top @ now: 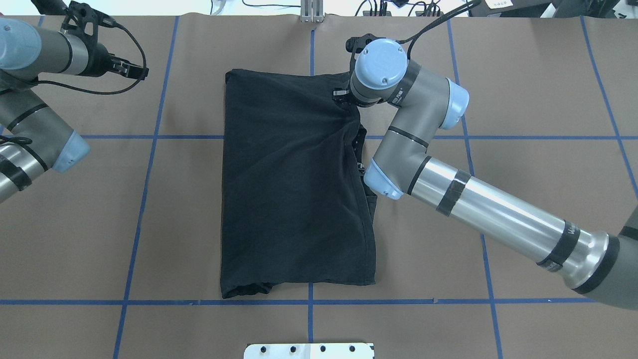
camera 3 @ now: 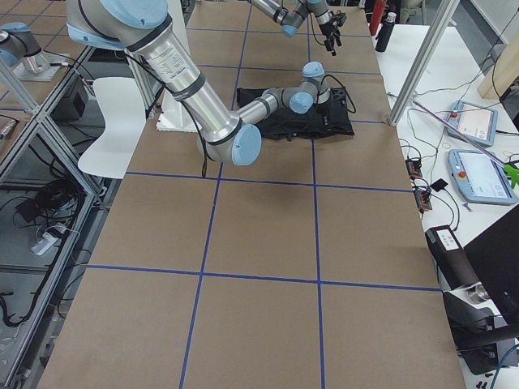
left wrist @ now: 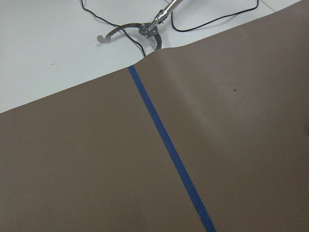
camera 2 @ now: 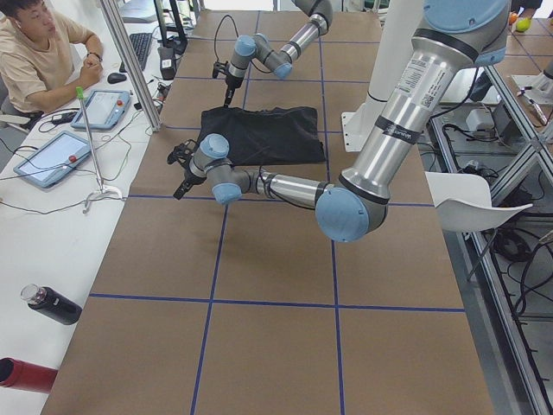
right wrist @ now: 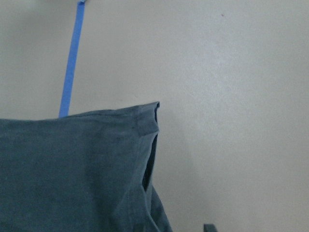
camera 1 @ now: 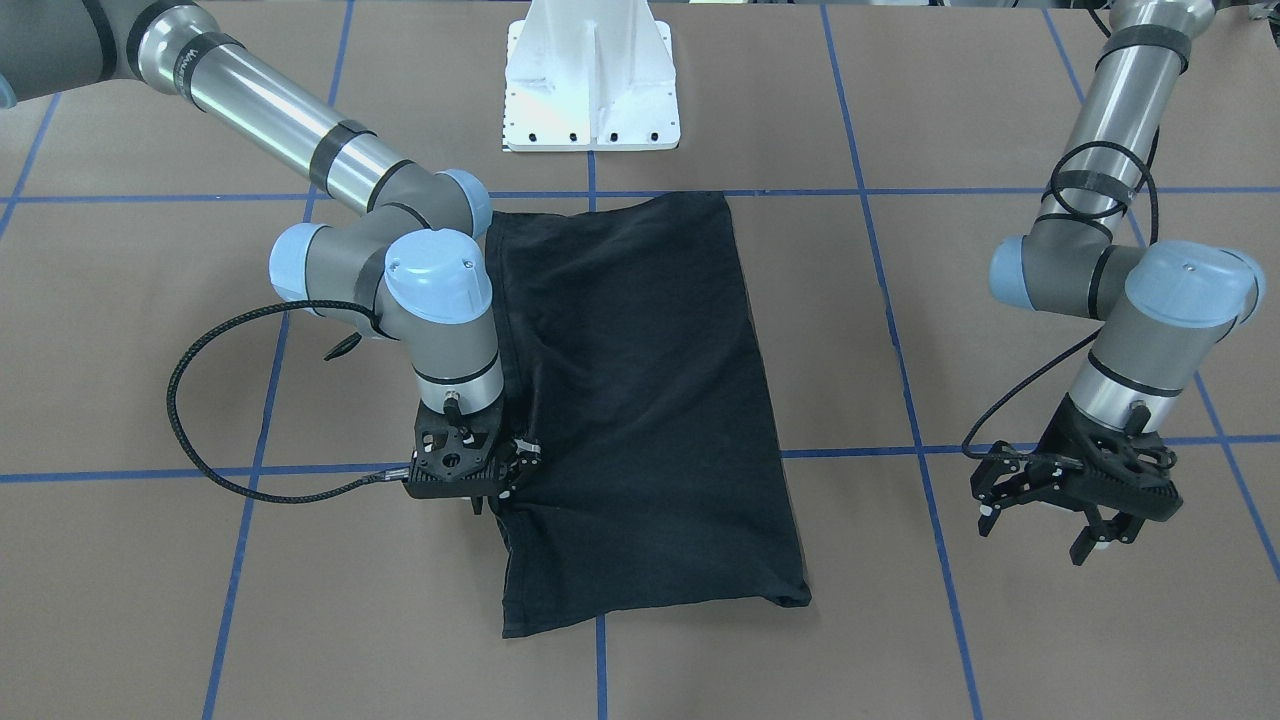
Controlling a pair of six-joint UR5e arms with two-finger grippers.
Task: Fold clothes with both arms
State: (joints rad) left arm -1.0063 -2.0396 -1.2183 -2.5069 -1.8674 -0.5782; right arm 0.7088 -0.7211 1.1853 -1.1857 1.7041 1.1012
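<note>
Out to the left of the white pedestal [top: 309, 350] and far forward of it, the left arm [top: 35, 124] hangs over bare table [top: 149, 224]. Its left pincer [camera 1: 1040, 520] is spread and carries nothing; its wrist camera sees paper, blue tape and, past the paper's edge, a white surface with cables and a metal tool.

Straight ahead of the pedestal lies the black T-shirt [top: 294, 184], flat on the table and already narrowed to a long band. Its long axis runs directly away from the pedestal. No graphic or logo shows, and I cannot tell which end is the collar, though the end nearer the pedestal is slightly bunched at one corner.

On the side right of the pedestal, the right arm [top: 488, 209] reaches across to the band's right long edge, near its far end. The right pincer [camera 1: 490, 495] points down just at that edge. The wrist hides its tips, so I cannot tell whether it grips. Creases do run toward it.

The lengthwise folds look done, and this seems to be the edge-setting stage. The next move likely calls for both pincers at the far end's corners, carrying that end back toward the pedestal.
</note>
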